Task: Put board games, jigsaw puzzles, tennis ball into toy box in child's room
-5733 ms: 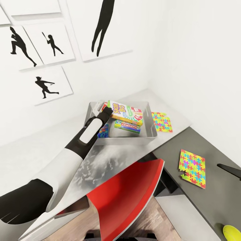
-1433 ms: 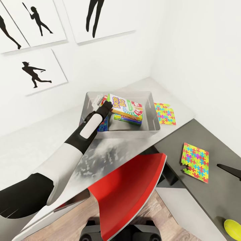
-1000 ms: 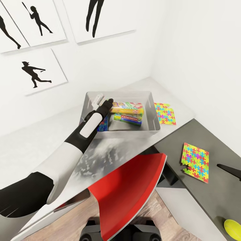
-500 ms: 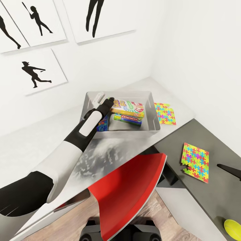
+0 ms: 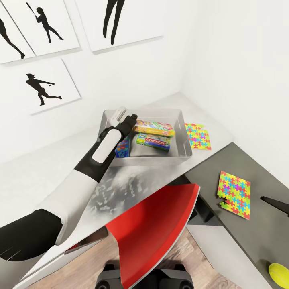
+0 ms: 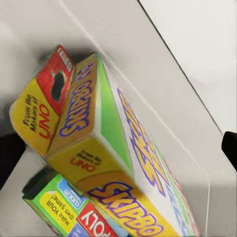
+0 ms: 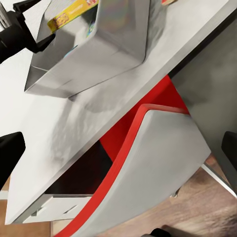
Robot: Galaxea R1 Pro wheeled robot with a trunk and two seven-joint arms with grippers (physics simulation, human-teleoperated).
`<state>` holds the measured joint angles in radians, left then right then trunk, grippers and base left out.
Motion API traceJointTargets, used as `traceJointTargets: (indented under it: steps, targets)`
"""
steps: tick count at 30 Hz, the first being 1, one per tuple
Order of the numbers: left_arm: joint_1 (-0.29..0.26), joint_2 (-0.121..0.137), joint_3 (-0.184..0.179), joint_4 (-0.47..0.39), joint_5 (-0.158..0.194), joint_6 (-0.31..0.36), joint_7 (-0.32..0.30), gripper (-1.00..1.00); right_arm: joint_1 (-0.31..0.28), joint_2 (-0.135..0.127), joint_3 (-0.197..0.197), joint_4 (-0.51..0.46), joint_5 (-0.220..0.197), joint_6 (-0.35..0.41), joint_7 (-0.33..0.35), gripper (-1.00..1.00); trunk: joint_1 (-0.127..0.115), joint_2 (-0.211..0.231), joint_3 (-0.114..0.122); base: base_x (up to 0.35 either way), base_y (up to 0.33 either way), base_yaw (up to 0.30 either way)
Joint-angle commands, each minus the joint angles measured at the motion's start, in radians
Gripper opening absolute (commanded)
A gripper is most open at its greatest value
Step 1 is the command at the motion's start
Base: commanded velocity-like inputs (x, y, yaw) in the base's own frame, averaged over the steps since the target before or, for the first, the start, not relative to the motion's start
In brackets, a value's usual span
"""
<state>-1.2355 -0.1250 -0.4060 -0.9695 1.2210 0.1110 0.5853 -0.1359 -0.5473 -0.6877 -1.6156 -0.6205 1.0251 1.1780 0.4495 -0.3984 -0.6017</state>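
1. You face a white-walled corner of the child's room, with black baseball-player silhouette pictures [image 5: 40, 89] on the wall behind the toy box.
2. The long pale table [image 5: 48, 176] runs under the toy box; its lower dark grey side table [image 5: 241, 176] joins it to the right of the box.
3. A red chair [image 5: 156, 233] is tucked against the table edge, on your side of the toy box, between you and the desk.
4. The toy box [image 5: 182, 132] sits on the pale table near the corner. Inside lie the yellow Skip-Bo box [image 5: 154, 128] on top of the green-edged Monopoly box [image 5: 153, 142], with a blue box [image 5: 122, 147] beside them, partly hidden by your left arm.
5. Your left gripper [image 5: 125, 117] hangs over the box's left end, just beside the Skip-Bo box, released and holding nothing.
6. One jigsaw puzzle [image 5: 198, 136] lies on the pale table, just right of the toy box; the other jigsaw [image 5: 235, 194] lies on the side table, well apart from the box.
7. The tennis ball [image 5: 279, 273] rests on the side table, farthest from the box.
8. Your right gripper: open and holding nothing.
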Motion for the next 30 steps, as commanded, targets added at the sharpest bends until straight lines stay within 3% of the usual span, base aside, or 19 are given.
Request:
traceJointTargets:
  steps: [1,5,9,10,15,20,30]
  targets:
    - [0.005,0.000,-0.001,-0.028,0.009,0.021,0.026,1.00,-0.001,0.000,-0.001,0.000,0.001,0.004,0.003,1.00,0.001,-0.002,-0.001,0.000,0.000,0.000]
    - [0.032,0.000,0.000,-0.124,0.040,0.069,0.094,1.00,-0.001,0.000,-0.001,0.000,0.001,0.004,0.003,1.00,0.001,-0.002,-0.001,0.000,0.000,0.000]
    - [0.068,0.000,0.000,-0.242,0.105,0.100,0.188,1.00,-0.001,0.000,-0.001,0.000,0.001,0.004,0.003,1.00,0.001,-0.002,-0.001,0.000,0.000,0.000]
    - [0.068,0.000,0.000,-0.242,0.105,0.100,0.188,1.00,-0.001,0.000,-0.001,0.000,0.001,0.004,0.003,1.00,0.001,-0.002,-0.001,0.000,0.000,0.000]
    - [0.096,-0.001,0.000,-0.332,0.179,0.115,0.277,1.00,-0.001,0.000,-0.002,0.000,0.001,0.005,0.002,1.00,0.001,-0.002,-0.001,0.000,0.000,0.000]
    - [0.112,-0.001,0.000,-0.375,0.248,0.121,0.314,1.00,-0.001,0.000,-0.007,0.000,0.001,0.005,0.004,1.00,0.001,-0.002,-0.001,0.000,0.000,0.000]
    - [0.134,0.000,-0.001,-0.407,0.306,0.125,0.347,1.00,-0.001,-0.002,-0.010,0.000,0.001,0.006,0.007,1.00,0.001,-0.002,-0.001,0.000,0.000,0.000]
